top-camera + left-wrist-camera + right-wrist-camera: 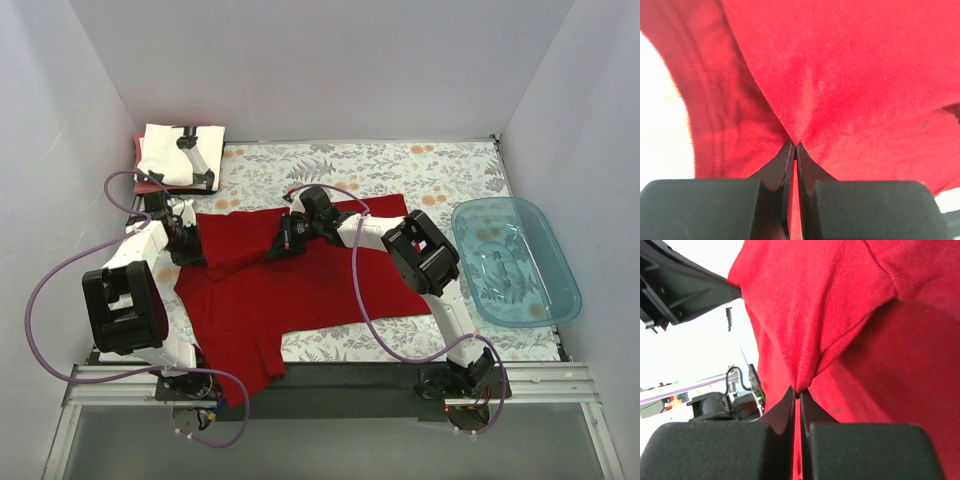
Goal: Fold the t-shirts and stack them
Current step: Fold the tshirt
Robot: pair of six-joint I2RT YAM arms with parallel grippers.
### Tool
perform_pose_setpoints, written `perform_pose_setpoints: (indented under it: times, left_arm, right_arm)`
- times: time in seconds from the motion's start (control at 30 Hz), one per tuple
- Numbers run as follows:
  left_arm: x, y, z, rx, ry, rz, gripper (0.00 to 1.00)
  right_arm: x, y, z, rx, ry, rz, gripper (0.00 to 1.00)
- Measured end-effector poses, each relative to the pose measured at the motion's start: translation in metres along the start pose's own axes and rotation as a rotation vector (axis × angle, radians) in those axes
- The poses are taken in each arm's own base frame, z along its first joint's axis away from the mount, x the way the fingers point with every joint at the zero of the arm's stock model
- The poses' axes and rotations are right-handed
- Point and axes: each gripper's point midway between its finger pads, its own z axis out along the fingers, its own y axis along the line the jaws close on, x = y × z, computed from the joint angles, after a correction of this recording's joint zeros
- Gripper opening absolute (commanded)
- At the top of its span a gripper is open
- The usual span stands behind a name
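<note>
The large dark red t-shirt (300,290) lies spread across the middle of the table. My left gripper (192,243) is shut on its upper left edge, and the pinched cloth (805,100) fills the left wrist view. My right gripper (284,243) is shut on a fold of the same shirt (840,315) near its top middle, lifting it a little. A folded white t-shirt with black print (180,155) sits at the back left on top of a reddish-pink one (142,182), of which only an edge shows.
A translucent teal plastic tub (515,260) stands at the right edge of the table. The grey floral table cloth (400,165) covers the surface. White walls close in the left, back and right sides.
</note>
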Motion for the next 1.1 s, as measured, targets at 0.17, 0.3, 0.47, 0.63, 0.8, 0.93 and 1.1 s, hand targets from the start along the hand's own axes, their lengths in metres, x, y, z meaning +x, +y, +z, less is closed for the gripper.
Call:
perform_pose_setpoints:
  times: [0.17,0.3,0.47,0.63,0.8,0.93,1.1]
  left_arm:
    - [-0.012,0.005,-0.006,-0.027,-0.028,0.014,0.0]
    - [-0.01,0.008,-0.005,-0.041,-0.019,0.02,0.0]
    - [-0.008,0.013,-0.003,-0.057,-0.005,0.035,0.29]
    - [-0.002,0.007,-0.005,-0.016,0.013,0.045,0.36]
    - [-0.031,-0.007,-0.022,0.036,-0.066,0.072,0.37]
    - [-0.077,-0.019,-0.032,0.099,-0.148,0.104,0.37]
    - [-0.096,-0.051,-0.008,0.175,-0.132,0.187,0.37]
  right_arm:
    - [0.005,0.006,-0.003,-0.012,0.015,0.013,0.01]
    - [0.014,0.007,-0.002,-0.011,0.041,0.012,0.13]
    - [0.027,-0.001,-0.006,0.026,0.091,-0.015,0.63]
    - [0.019,0.011,-0.037,0.025,0.094,-0.139,0.63]
    - [-0.048,0.026,-0.122,-0.003,-0.077,-0.354,0.61]
    - [-0.116,-0.007,-0.202,0.174,-0.242,-0.545,0.57]
    - [-0.139,-0.05,-0.25,0.447,-0.207,-0.772,0.42]
